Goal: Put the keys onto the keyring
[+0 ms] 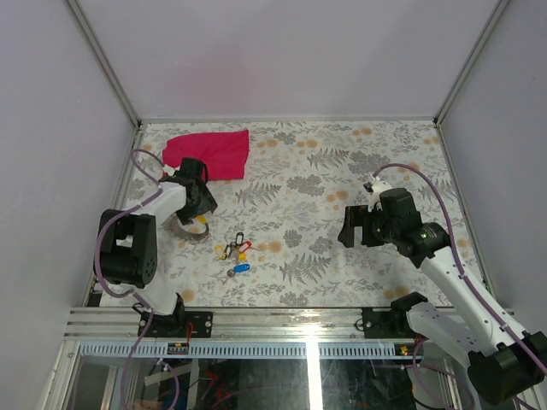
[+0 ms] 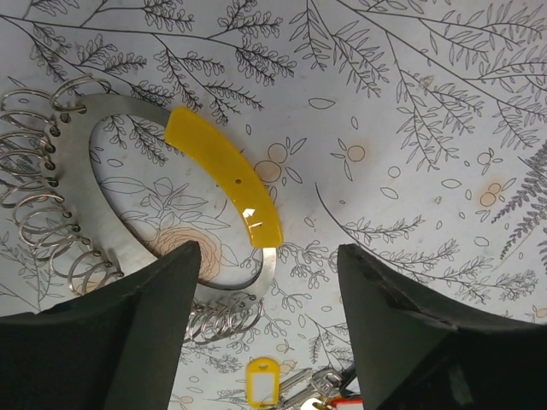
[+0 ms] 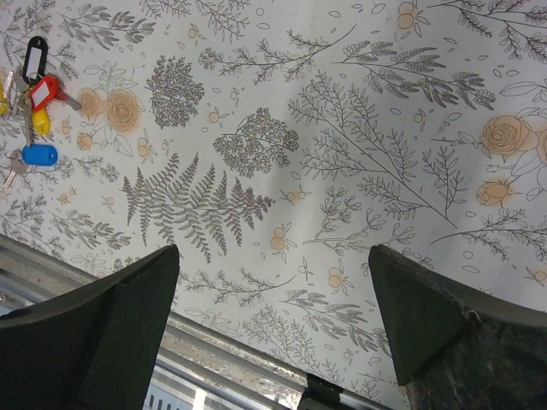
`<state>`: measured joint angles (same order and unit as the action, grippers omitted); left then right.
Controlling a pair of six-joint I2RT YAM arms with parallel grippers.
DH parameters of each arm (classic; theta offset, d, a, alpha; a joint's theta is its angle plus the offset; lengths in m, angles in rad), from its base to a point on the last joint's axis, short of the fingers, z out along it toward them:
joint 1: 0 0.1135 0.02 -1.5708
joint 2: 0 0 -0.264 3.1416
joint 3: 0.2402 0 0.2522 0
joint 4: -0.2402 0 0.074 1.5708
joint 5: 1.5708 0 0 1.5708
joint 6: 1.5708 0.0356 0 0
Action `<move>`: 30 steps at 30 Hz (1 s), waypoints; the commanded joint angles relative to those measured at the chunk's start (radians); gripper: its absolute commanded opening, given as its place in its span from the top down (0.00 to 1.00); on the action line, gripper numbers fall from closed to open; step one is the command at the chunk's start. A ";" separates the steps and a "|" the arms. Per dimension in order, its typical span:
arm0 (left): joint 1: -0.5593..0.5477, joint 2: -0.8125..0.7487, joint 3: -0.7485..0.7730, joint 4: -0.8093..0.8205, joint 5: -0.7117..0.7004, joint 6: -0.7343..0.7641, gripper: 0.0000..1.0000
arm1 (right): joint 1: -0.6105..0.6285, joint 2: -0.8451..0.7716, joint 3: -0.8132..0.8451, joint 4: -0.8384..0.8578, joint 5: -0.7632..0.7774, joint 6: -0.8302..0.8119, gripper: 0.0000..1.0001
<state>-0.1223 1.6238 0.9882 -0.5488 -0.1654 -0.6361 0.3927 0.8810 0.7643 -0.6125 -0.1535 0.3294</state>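
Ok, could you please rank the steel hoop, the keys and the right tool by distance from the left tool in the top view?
1. The steel hoop: directly under the left tool.
2. The keys: just right of it, toward the bases.
3. The right tool: far off on the right side.

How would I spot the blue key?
On the leaf-patterned table, look near the left arm, where small coloured keys lie clustered. The metal key with the blue plastic head lies nearest the front edge, the only blue one there.
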 commanded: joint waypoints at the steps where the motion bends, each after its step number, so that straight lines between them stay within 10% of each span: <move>1: 0.012 0.042 0.002 0.059 -0.015 -0.010 0.37 | -0.005 -0.022 -0.001 0.043 -0.033 -0.015 0.01; 30: -0.041 0.130 -0.055 0.128 -0.001 0.007 0.81 | -0.005 -0.034 0.012 0.033 -0.051 -0.023 0.00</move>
<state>-0.1246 1.6859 0.9451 -0.4591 -0.1741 -0.6403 0.3923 0.8665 0.7597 -0.6067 -0.1783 0.3206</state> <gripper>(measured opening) 0.221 0.995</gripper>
